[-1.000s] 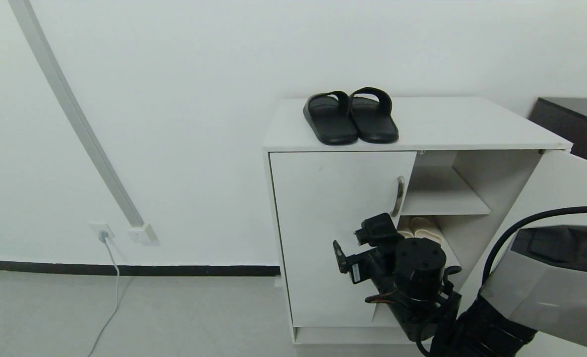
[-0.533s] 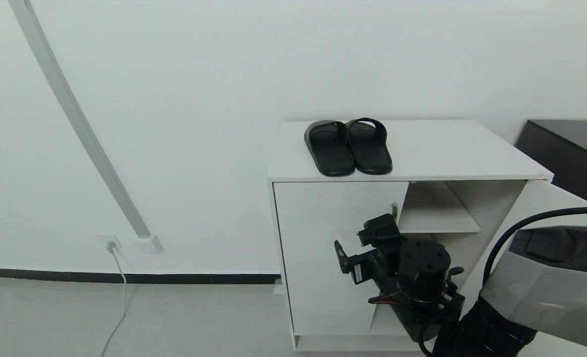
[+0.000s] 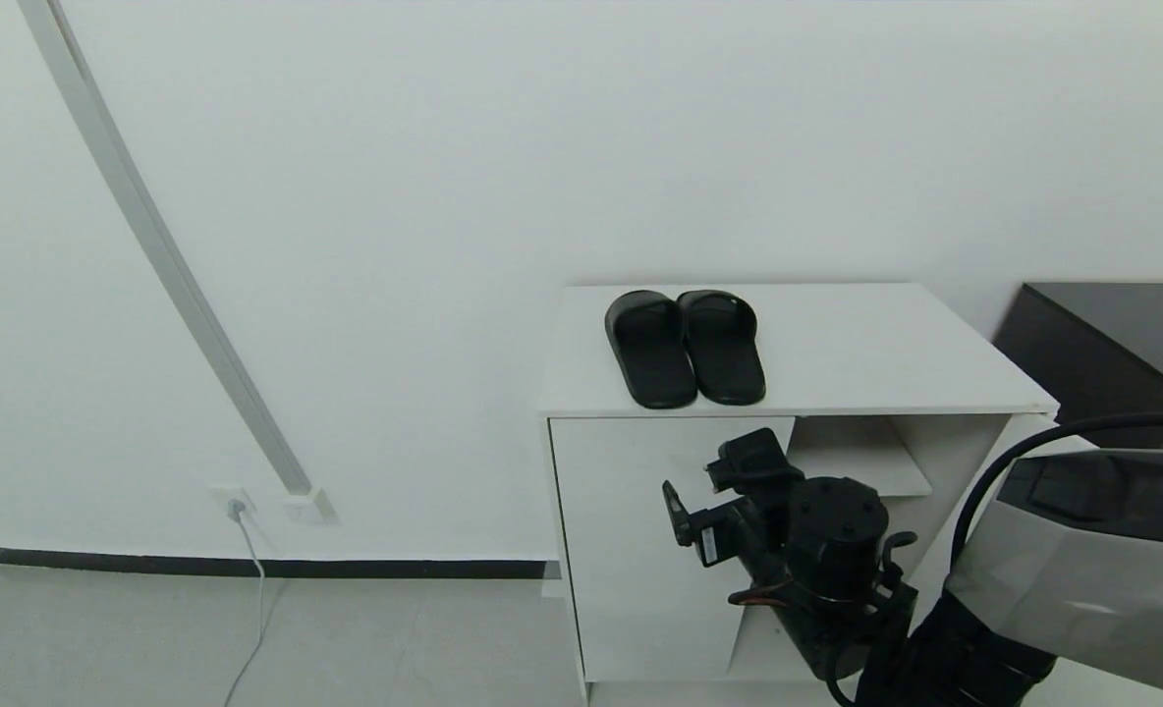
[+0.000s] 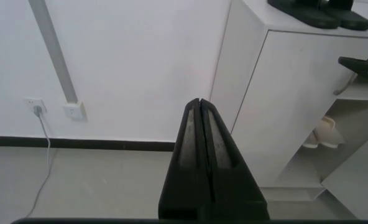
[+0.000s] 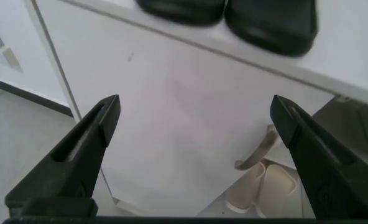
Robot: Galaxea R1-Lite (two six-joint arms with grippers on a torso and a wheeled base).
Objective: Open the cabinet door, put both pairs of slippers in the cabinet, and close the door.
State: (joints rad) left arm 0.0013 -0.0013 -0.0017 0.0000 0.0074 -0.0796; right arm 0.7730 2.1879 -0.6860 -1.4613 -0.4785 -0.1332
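Note:
A pair of black slippers [image 3: 685, 349] lies side by side on top of the white cabinet [image 3: 876, 349]. They also show in the wrist views [image 4: 321, 12] [image 5: 227, 15]. The cabinet's left door [image 3: 631, 550] is closed and its right side stands open, with a shelf [image 3: 866, 462] inside. A pale pair of slippers [image 5: 265, 186] [image 4: 324, 130] rests on the lower shelf behind the metal handle [image 5: 258, 149]. My right gripper [image 5: 196, 155] is open in front of the closed door, below the black slippers. My left gripper [image 4: 200, 106] is shut and holds nothing, off to the cabinet's left.
A dark piece of furniture [image 3: 1102, 344] stands right of the cabinet. On the wall to the left are a slanted grey conduit [image 3: 149, 236] and a socket with a cable [image 3: 238, 506] running to the floor. Open floor [image 3: 248, 638] lies left of the cabinet.
The whole head picture has shifted, so the camera has moved: the cabinet sits lower in view. The pale slippers are now hidden behind my right arm.

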